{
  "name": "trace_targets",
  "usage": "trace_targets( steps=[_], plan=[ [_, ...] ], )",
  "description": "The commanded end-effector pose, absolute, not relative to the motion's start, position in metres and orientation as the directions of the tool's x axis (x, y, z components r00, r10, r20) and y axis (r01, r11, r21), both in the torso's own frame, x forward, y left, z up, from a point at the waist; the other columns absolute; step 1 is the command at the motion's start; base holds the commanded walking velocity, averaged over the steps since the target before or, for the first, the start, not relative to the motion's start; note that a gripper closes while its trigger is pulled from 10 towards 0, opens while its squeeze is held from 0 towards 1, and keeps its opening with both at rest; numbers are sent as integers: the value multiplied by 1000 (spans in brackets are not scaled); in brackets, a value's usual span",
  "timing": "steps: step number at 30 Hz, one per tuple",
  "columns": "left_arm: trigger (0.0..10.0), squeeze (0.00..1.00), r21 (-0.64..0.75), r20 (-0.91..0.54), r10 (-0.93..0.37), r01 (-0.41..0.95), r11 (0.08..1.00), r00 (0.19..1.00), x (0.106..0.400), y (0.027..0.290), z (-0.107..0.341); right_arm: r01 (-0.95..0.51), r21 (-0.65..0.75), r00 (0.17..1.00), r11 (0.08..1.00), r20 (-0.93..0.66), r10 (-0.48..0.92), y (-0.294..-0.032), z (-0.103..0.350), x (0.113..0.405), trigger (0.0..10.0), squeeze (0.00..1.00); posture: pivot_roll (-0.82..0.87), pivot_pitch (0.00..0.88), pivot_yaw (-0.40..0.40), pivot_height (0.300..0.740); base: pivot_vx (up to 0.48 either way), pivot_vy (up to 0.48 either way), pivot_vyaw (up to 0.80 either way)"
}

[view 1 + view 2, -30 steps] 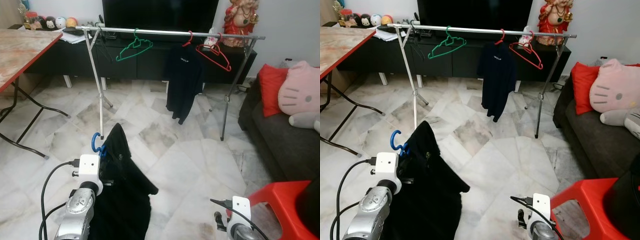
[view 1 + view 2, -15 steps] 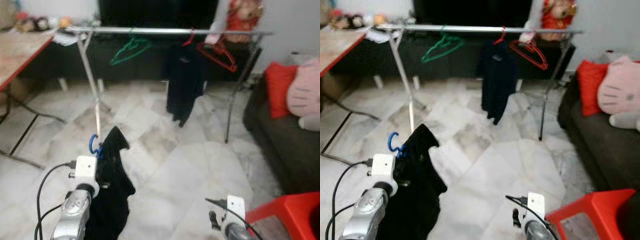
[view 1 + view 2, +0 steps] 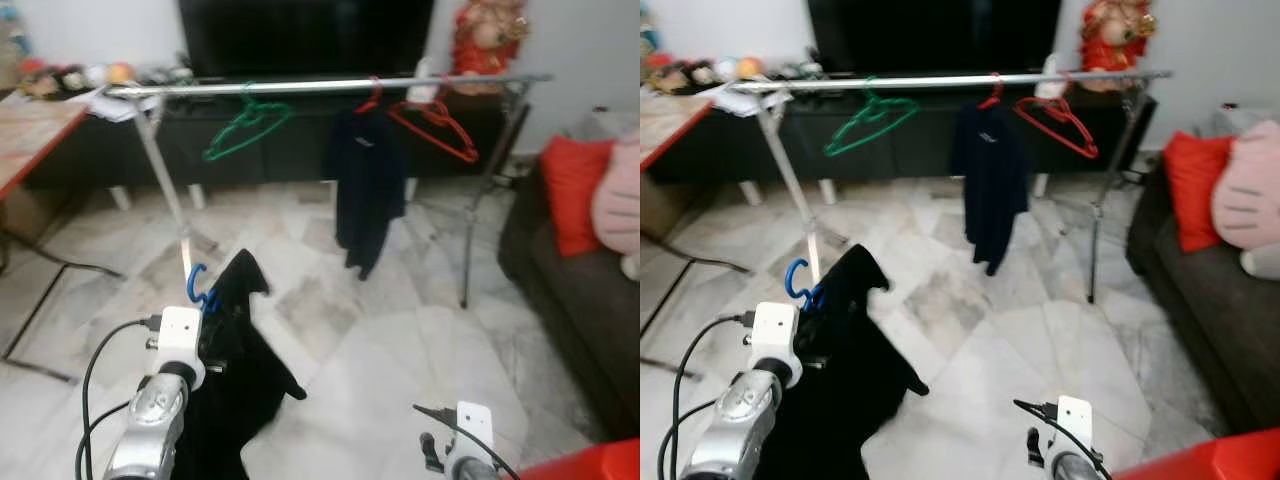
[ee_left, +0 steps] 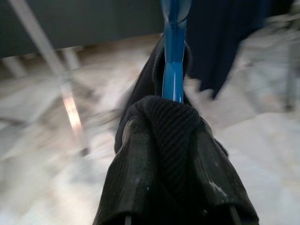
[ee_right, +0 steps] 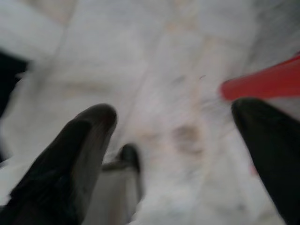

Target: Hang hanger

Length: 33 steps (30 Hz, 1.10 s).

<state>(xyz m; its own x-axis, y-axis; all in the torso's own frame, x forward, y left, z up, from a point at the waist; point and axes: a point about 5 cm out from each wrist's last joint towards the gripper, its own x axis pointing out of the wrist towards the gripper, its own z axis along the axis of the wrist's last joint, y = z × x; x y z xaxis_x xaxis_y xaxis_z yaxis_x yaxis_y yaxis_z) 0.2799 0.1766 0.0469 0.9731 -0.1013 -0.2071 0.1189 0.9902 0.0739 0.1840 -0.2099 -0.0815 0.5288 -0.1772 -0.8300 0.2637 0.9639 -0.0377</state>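
One long silver clothes rail (image 3: 330,86) runs across the top of the frame, carrying a green hanger (image 3: 243,128), a dark shirt (image 3: 368,190) on a red hook, and an empty red hanger (image 3: 432,125) toward the upper right. Lower left, the left gripper (image 4: 165,140) has its fingers (image 4: 136,173) closed on the black garment (image 3: 235,370) draped over the blue hanger (image 3: 197,287), whose hook pokes up just above the wrist. Bottom right, the right gripper (image 5: 180,140) hangs over marble floor (image 3: 400,330), fingers spread wide and holding nothing.
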Motion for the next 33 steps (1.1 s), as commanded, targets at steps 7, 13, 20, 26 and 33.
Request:
trace_targets(
  steps=[7, 13, 20, 26, 33],
  plan=[
    [10000, 0, 99, -156, -96, 113, 989, 983, 286, 183, 58, 247, -16, 559, 969, -815, -156, -203, -77, 194, 10000, 0, -21, 0, -32, 740, 454, 0, 0],
    [10000, 0, 98, -161, -99, 116, 988, 982, 285, 181, 56, 247, -15, 558, 969, -815, -155, -203, -78, 193, 10000, 0, -22, 0, -32, 740, 455, 0, 0],
    [10000, 0, 98, -163, -103, 120, 988, 981, 284, 181, 55, 244, -10, 558, 970, -816, -149, -202, -78, 193, 10000, 0, -23, 0, -32, 740, 458, 0, 0],
    [10000, 0, 98, -163, -101, 118, 988, 982, 285, 180, 55, 241, -9, 560, 971, -815, -147, -203, -78, 193, 10000, 0, -20, 0, -35, 740, 458, 0, 0],
    [10000, 0, 98, -159, -96, 112, 989, 983, 287, 180, 57, 239, -3, 571, 971, -809, -143, -203, -76, 196, 10000, 0, -22, 0, -35, 740, 461, 0, 0]
  ],
)
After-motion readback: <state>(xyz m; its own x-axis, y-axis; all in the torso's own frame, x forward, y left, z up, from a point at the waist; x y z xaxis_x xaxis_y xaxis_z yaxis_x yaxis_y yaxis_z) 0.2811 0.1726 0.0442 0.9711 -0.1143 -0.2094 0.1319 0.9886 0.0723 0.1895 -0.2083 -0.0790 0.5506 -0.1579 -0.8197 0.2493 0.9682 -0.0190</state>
